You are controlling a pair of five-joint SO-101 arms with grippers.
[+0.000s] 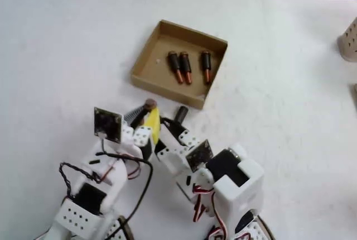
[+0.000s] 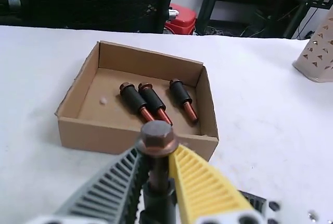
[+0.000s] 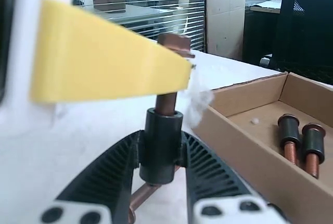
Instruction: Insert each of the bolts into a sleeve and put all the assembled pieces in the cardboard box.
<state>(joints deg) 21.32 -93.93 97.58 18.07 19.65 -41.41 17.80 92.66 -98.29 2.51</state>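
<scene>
My left gripper (image 2: pixel 156 155) clamped bolt (image 2: pixel 157 136) | right gripper (image 3: pixel 160 153) pinched sleeve (image 3: pixel 159 143) | bolt stood upright through sleeve (seated, I judged) | cardboard box (image 2: pixel 130 136) lay just ahead.

A white table (image 1: pixel 290 111) carries a cream plastic holder with triangular cut-outs (image 2: pixel 316 54) at one side, with a red plastic container (image 2: pixel 182 20) beyond its far edge.

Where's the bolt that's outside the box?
The bolt is clamped in the left gripper, just short of the cardboard box, its shaft through the sleeve in the right gripper.
</scene>
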